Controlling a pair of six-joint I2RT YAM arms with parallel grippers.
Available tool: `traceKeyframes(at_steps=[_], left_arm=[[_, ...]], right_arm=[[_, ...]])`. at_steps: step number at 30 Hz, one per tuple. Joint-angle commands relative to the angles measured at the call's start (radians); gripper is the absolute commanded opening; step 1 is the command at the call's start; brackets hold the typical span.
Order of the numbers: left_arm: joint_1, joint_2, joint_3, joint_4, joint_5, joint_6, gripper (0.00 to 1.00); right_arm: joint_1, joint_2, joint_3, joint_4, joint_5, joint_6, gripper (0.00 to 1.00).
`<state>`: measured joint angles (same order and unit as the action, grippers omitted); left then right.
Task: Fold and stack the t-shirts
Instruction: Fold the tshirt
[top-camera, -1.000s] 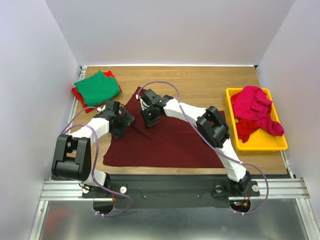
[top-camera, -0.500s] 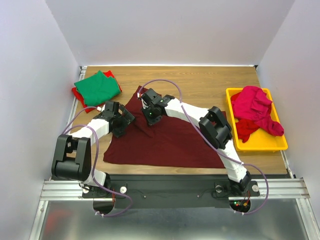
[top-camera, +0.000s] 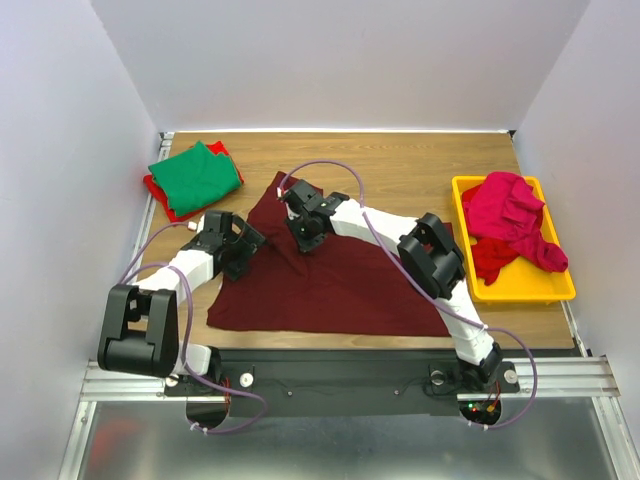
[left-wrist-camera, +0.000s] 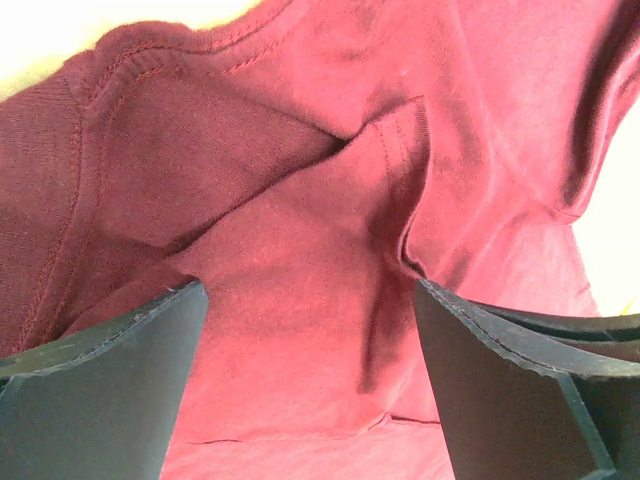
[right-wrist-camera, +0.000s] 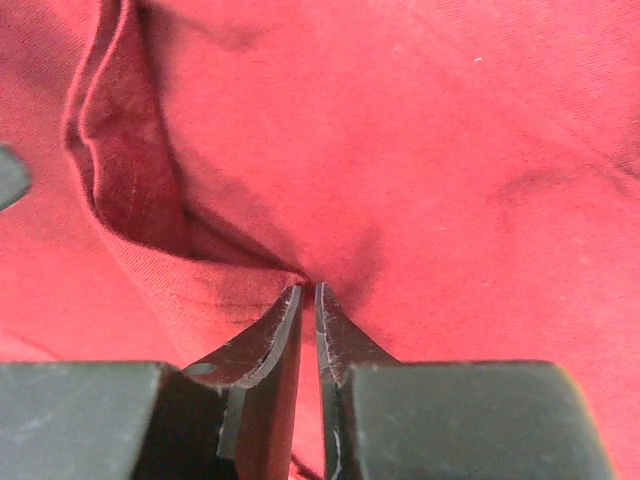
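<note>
Pinching maroon t-shirt (right-wrist-camera: 450, 150), right fingers (right-wrist-camera: 265, 345), grip unseen from above, left fingers (left-wrist-camera: 110, 390) spread

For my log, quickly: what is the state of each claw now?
Left claw: open, holding nothing.
Right claw: closed, pinching a fold of the shirt.

No writing, label, brand mark, number or sign can be read in any of these views, whether on the maroon t-shirt (top-camera: 340, 285) spread on the table or on the yellow tray (top-camera: 520, 288).
</note>
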<state>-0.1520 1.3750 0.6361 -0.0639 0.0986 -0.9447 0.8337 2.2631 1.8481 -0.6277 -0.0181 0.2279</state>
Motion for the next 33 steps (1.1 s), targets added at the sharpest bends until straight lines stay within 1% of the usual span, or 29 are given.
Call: traceKeyframes(at_steps=[1,5,6,9,10,13,14,17,18,22,25,33], left_arm=[[0.011,-0.007,-0.075,-0.149,-0.045,0.001,0.99],[0.012,-0.025,-0.093,-0.149,-0.042,-0.011,0.99],[0.012,-0.031,-0.096,-0.148,-0.042,-0.012,0.98],[0.012,-0.054,-0.113,-0.149,-0.042,-0.02,0.98],[0.012,-0.059,-0.115,-0.149,-0.043,-0.02,0.98],[0.012,-0.071,-0.124,-0.151,-0.045,-0.023,0.99],[0.014,-0.073,-0.125,-0.151,-0.046,-0.023,0.98],[0.014,-0.073,-0.128,-0.149,-0.045,-0.022,0.99],[0.014,-0.071,-0.128,-0.148,-0.042,-0.022,0.99],[0.014,-0.067,-0.128,-0.142,-0.039,-0.02,0.98],[0.014,-0.062,-0.128,-0.14,-0.039,-0.014,0.99],[0.014,-0.047,-0.113,-0.145,-0.036,-0.002,0.99]], right_arm=[[0.008,-0.076,-0.018,0.022,0.058,0.001,0.18],[0.008,-0.083,-0.029,0.022,0.067,0.002,0.18],[0.008,-0.083,-0.03,0.022,0.066,0.001,0.17],[0.007,-0.088,-0.032,0.023,0.067,0.001,0.09],[0.008,-0.088,-0.032,0.023,0.067,0.001,0.07],[0.008,-0.091,-0.029,0.022,0.064,0.007,0.07],[0.007,-0.096,-0.02,0.022,0.041,0.007,0.07],[0.008,-0.106,-0.012,0.031,-0.028,0.007,0.14],[0.008,-0.109,-0.009,0.033,-0.076,0.008,0.22],[0.008,-0.105,-0.036,0.084,-0.196,0.03,0.34],[0.01,-0.091,-0.038,0.105,-0.237,0.04,0.36],[0.01,-0.046,-0.036,0.103,-0.171,0.025,0.36]])
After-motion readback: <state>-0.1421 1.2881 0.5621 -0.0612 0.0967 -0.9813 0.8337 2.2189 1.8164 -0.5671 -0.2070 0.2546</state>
